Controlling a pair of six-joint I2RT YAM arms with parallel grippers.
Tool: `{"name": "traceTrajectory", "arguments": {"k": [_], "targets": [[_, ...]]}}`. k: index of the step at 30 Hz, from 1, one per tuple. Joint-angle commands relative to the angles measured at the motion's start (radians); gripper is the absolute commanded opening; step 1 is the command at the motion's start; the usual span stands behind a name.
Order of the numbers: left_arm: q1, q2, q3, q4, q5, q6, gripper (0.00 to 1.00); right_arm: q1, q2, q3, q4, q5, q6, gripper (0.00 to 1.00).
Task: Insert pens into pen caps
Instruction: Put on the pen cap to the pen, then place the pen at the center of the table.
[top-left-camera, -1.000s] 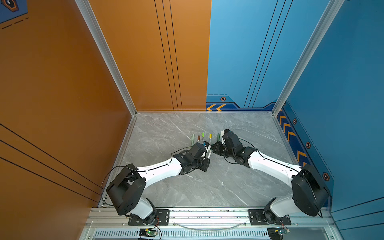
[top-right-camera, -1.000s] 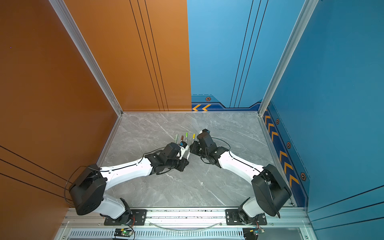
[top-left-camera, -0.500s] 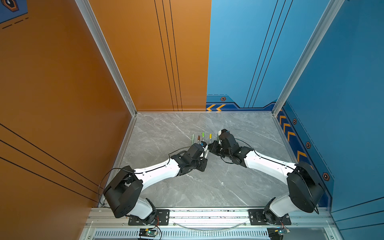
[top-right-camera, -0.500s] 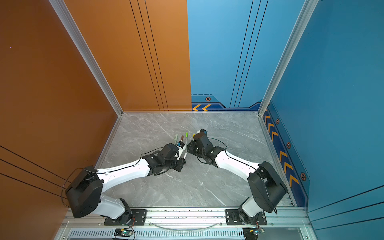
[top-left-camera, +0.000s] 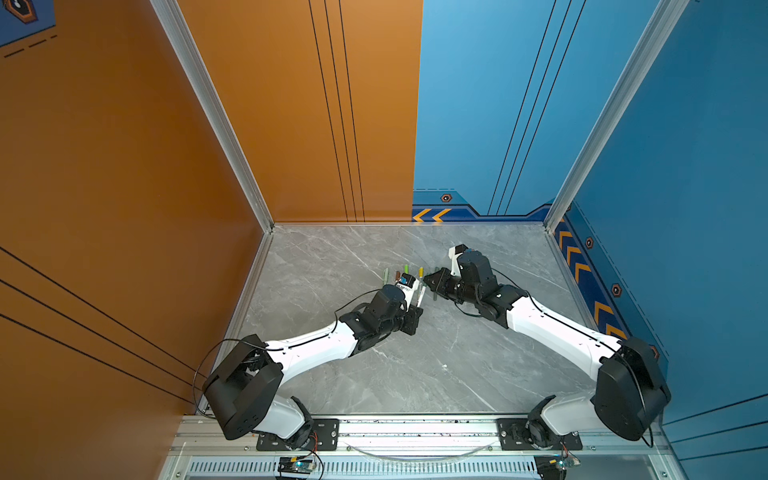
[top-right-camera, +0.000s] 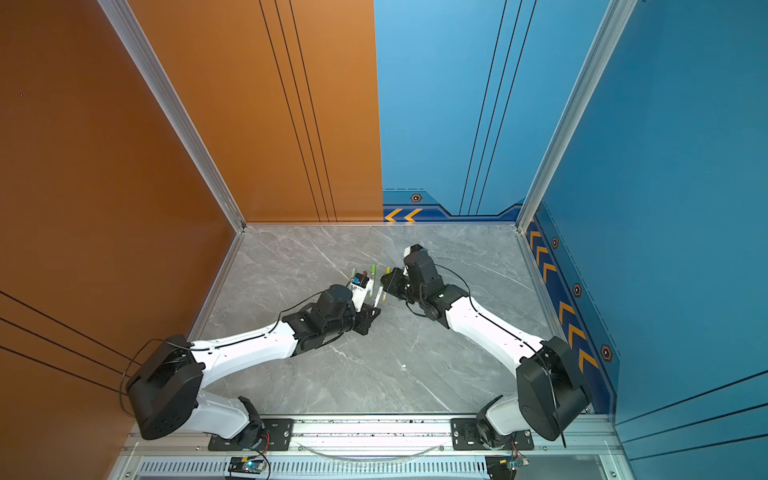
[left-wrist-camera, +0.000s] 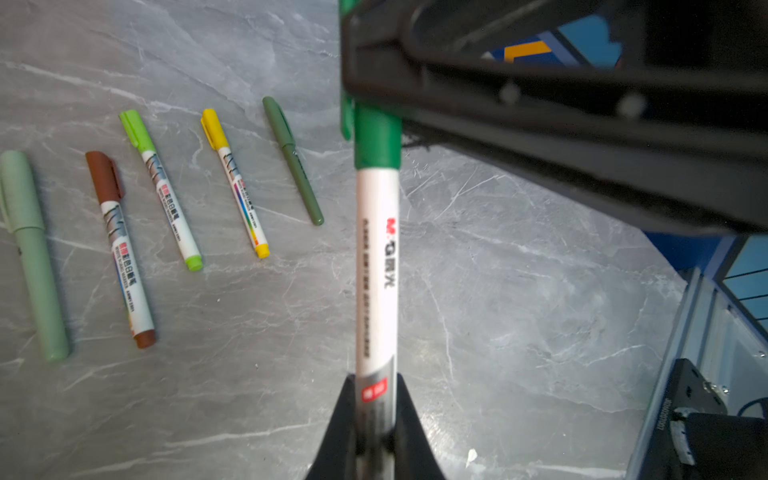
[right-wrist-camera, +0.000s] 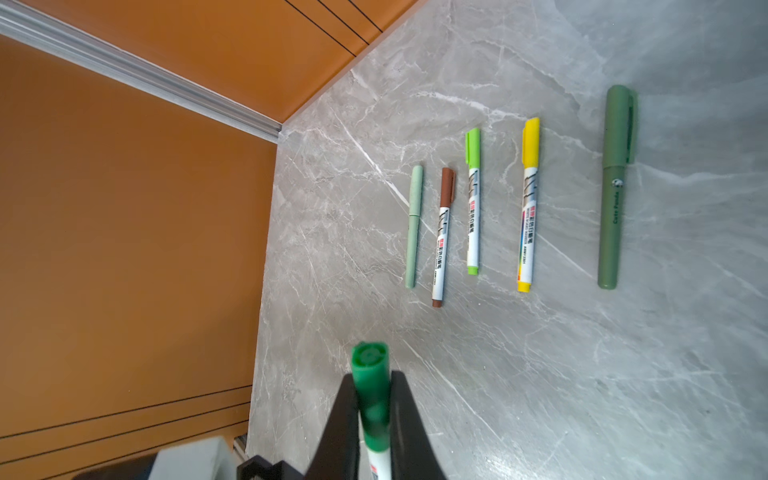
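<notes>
My left gripper (left-wrist-camera: 376, 386) is shut on the lower barrel of a white pen (left-wrist-camera: 376, 249), which it holds above the table. A dark green pen cap (left-wrist-camera: 377, 137) sits over the pen's far end. My right gripper (right-wrist-camera: 372, 376) is shut on that same cap (right-wrist-camera: 370, 365), with one finger on each side. In both top views the two grippers meet at mid-table, left (top-left-camera: 413, 318) and right (top-left-camera: 428, 282), with the pen (top-right-camera: 377, 297) between them. Several capped pens lie in a row: sage green (right-wrist-camera: 413, 228), brown (right-wrist-camera: 442, 237), light green (right-wrist-camera: 473, 199), yellow (right-wrist-camera: 528, 203) and dark green (right-wrist-camera: 615, 187).
The row of pens lies on the grey marble table (top-left-camera: 415, 374), just behind the grippers. An orange wall (top-left-camera: 124, 208) closes the left side and a blue wall (top-left-camera: 685, 208) the right. An aluminium rail (top-left-camera: 415, 428) runs along the front edge.
The right gripper has risen a little, and both still meet at the pen. The pens on the table have not moved.
</notes>
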Motion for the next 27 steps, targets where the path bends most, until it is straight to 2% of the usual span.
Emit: {"name": "traceTrajectory", "arguments": {"k": [1,5,10,16,23,27], "targets": [[-0.018,-0.034,-0.013,0.167,0.004,-0.038,0.00,-0.006,-0.060,0.026,-0.117,-0.048,-0.052,0.23],[-0.036,-0.032,-0.020,0.169,-0.007,-0.065,0.00,-0.006,-0.123,0.015,-0.158,-0.007,-0.099,0.31],[-0.049,-0.026,-0.006,0.169,-0.016,-0.078,0.00,0.002,-0.150,-0.015,-0.161,0.002,-0.109,0.32],[-0.051,-0.019,0.012,0.167,-0.013,-0.094,0.00,0.026,-0.133,-0.025,-0.161,0.019,-0.123,0.29],[-0.055,-0.013,0.017,0.167,-0.009,-0.109,0.00,0.051,-0.119,-0.028,-0.155,0.051,-0.128,0.13],[-0.055,-0.006,0.022,0.168,0.000,-0.112,0.00,0.055,-0.102,-0.029,-0.145,0.054,-0.128,0.11]]}}
